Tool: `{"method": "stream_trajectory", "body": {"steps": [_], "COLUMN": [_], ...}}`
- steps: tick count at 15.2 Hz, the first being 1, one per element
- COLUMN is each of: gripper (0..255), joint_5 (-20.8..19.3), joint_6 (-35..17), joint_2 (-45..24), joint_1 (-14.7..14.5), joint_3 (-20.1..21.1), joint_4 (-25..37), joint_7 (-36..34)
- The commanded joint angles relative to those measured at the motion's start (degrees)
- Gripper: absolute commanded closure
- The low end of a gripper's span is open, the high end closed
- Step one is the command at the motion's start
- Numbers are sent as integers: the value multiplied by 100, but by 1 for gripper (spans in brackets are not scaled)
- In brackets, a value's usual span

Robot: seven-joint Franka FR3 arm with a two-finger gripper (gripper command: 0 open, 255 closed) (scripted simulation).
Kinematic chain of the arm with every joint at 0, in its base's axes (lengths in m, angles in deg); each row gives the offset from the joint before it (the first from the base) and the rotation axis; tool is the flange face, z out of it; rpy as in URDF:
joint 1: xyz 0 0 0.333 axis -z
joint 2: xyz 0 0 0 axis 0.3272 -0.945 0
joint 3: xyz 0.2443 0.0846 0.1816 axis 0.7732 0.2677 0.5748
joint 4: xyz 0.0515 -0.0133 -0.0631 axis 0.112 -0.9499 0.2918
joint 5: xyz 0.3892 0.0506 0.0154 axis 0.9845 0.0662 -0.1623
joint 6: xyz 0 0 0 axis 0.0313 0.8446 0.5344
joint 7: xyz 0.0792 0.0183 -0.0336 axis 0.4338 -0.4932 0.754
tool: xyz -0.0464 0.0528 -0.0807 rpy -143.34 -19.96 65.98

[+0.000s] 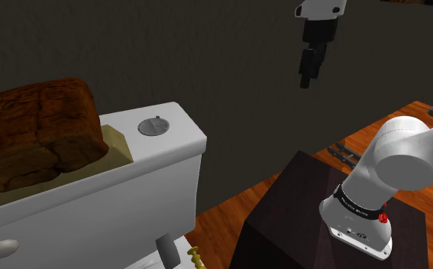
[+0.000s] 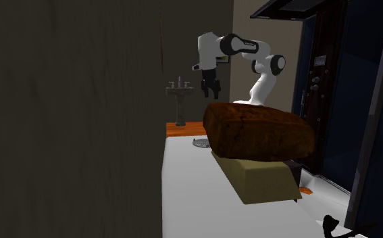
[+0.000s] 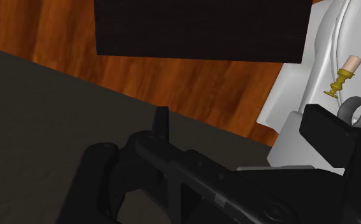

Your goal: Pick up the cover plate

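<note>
The gripper (image 1: 309, 70) hangs high over the stand (image 1: 283, 210), well apart from the plate (image 1: 154, 126), a flat grey disc lying on the white tank lid (image 1: 185, 131) just beside the loaf (image 1: 39, 130). Whether the jaws are spread or pressed together cannot be told. Likely faults: the plate is thin and sits flush on the lid, so a grasp may skid over it or nudge it off the edge, and a careless descent may strike the loaf.

The round grey cover plate (image 1: 153, 127) lies flat on the white tank lid (image 1: 182, 126), near its end.
</note>
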Motion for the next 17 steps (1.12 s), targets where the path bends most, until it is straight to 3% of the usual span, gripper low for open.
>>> {"method": "stream_trajectory", "body": {"steps": [1,9,17], "gripper": [0,0,0], "joint_5": [0,84,191], "joint_6": [0,-950,-1535], "joint_2": [0,-1501,-2886], "joint_1": [0,-548,-1021], "joint_3": [0,78,302], "joint_4": [0,731,1724], "joint_7": [0,988,1923]}}
